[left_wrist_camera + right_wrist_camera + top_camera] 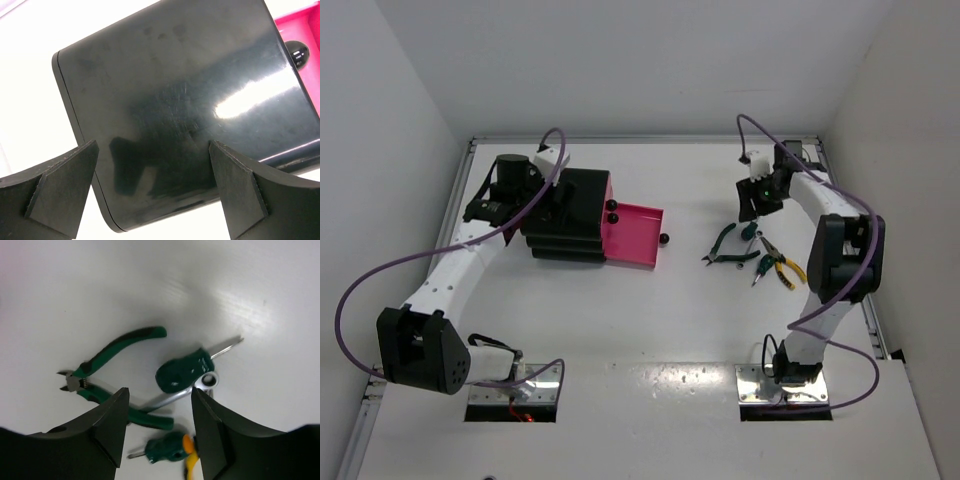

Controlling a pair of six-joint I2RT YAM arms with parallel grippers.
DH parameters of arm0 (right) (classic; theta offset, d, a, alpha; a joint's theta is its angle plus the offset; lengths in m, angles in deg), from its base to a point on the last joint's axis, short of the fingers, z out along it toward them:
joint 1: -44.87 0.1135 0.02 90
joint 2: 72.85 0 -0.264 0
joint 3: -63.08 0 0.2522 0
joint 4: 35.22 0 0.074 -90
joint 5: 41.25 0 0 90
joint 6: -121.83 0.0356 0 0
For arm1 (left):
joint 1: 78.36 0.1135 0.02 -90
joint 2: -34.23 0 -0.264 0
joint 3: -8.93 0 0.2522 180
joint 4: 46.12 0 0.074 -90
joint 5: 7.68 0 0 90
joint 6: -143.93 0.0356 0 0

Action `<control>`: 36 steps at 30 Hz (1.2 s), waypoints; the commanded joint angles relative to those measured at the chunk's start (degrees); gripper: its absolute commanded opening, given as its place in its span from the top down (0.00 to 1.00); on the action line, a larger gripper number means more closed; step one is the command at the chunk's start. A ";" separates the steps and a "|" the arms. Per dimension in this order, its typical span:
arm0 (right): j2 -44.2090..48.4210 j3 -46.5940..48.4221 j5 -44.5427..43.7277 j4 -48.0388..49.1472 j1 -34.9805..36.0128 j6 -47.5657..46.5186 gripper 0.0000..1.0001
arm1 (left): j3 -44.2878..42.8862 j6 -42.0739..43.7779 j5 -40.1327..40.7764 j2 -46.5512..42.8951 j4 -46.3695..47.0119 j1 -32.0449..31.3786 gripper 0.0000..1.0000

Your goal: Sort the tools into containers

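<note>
Jaws stand wide: our left gripper [152, 190] hovers over the chest [175, 100], our right gripper [160, 425] over pliers [125, 340] and wrench [165, 399].

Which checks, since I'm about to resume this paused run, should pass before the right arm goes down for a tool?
1. Right end effector open: ok, its fingers are spread above the tools.
2. Target lined up: ok, the silver wrench runs across the gap between the fingers.
3. Target free of neighbours: not ok, a stubby green screwdriver lies against its ring end, and the green-handled pliers are close beside it.
4. Pink drawer pulled out: ok, nothing visible inside.
5. Left end effector steadying the black chest: cannot tell; it is open over the chest top, and contact is not visible.
</note>
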 commanded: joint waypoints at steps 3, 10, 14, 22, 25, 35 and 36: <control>-3.18 2.52 -5.11 -7.23 -0.31 23.72 0.46 | 0.91 -0.87 2.25 -0.96 1.67 -0.81 0.00; -7.40 5.15 -10.45 -9.16 -0.31 34.54 0.42 | 2.48 -1.49 3.29 -2.10 2.19 -0.81 0.00; -7.94 5.68 -13.09 -8.38 -0.31 37.27 0.42 | 3.10 -0.96 3.30 -2.72 2.72 -0.81 0.00; -11.97 7.61 -13.10 -8.38 -0.84 38.42 0.42 | 4.16 -0.96 3.30 -2.72 3.86 -0.28 0.00; -13.55 8.32 -13.10 -7.76 -0.84 38.94 0.42 | 4.16 -0.96 3.30 -2.72 3.86 -0.28 0.00; -12.08 7.19 -9.15 -5.92 -0.84 35.62 1.00 | 4.16 -0.43 2.25 -2.19 4.39 0.25 0.00; -10.94 6.65 -7.57 -5.92 -0.31 35.60 1.00 | 4.16 -0.43 2.25 -2.19 4.39 0.25 0.00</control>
